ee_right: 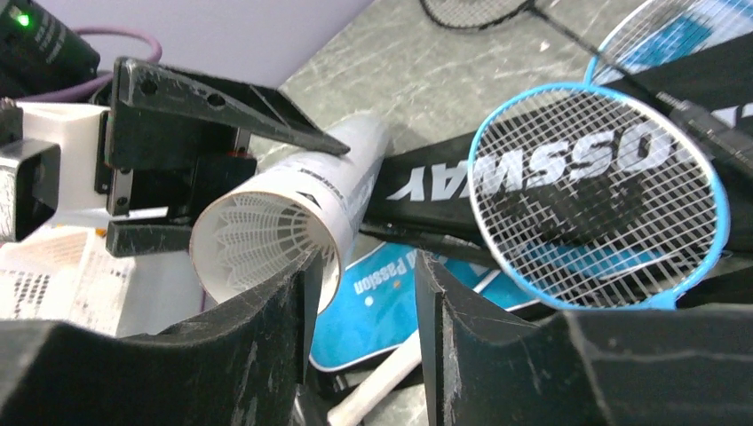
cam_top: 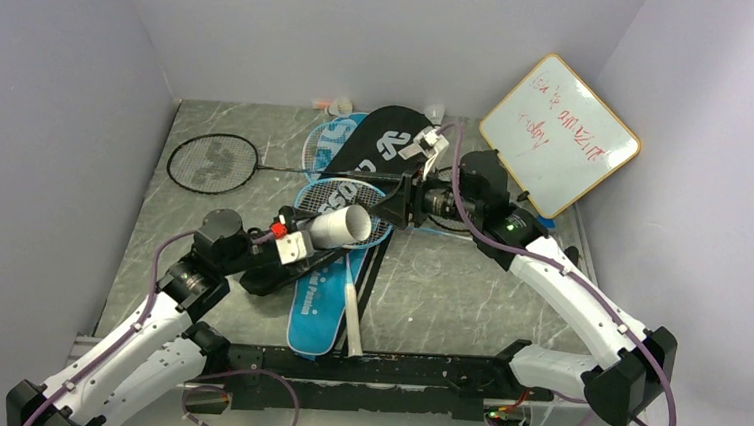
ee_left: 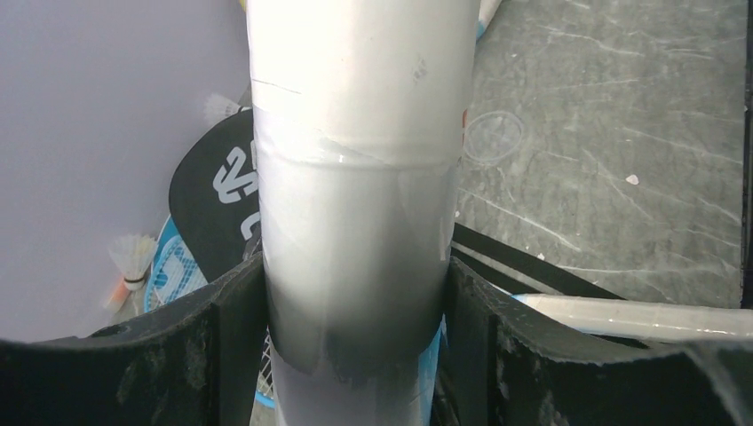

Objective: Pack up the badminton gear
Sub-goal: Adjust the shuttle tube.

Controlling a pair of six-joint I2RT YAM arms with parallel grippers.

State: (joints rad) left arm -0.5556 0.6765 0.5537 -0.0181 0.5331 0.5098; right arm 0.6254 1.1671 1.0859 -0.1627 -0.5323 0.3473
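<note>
**Top view.** At centre frame the tube [cam_top: 342, 227] is clamped in the left gripper [cam_top: 313, 241]. Its open end is turned toward the right gripper [cam_top: 385, 214], which is just beside it. The head of the blue racket [cam_top: 339, 202] is seen under the tube, over the black bag. The black bag [cam_top: 388, 139] is placed at upper centre. The black racket [cam_top: 213, 163] is laid flat on the table [cam_top: 468, 290] at upper left, its handle reaching toward the right gripper. Two shuttlecocks [cam_top: 433, 110] are found along the back wall at the top. A whiteboard [cam_top: 559, 136] is propped at upper right.

**Left wrist view.** The frame's centre is filled by the tube [ee_left: 355, 177], which is pinched on both sides by the fingers [ee_left: 222, 337] of the left gripper [ee_left: 355, 293]. The black bag [ee_left: 217, 191] is seen at the left, with a shuttlecock [ee_left: 133, 257] beside it.

**Right wrist view.** The jaws of the right gripper [ee_right: 368, 275] are held apart, and the tube's edge is seen between them, with the blue bag [ee_right: 373, 311] and a white racket handle behind. The left finger [ee_right: 266, 346] is placed right at the tube's [ee_right: 302, 191] rim. White feathers of a shuttlecock [ee_right: 253, 240] are visible inside the tube's mouth. At upper left the tube is gripped by the left gripper [ee_right: 191, 155]. The blue racket [ee_right: 604, 195] is seen at right, over the black bag [ee_right: 444, 173].
</note>
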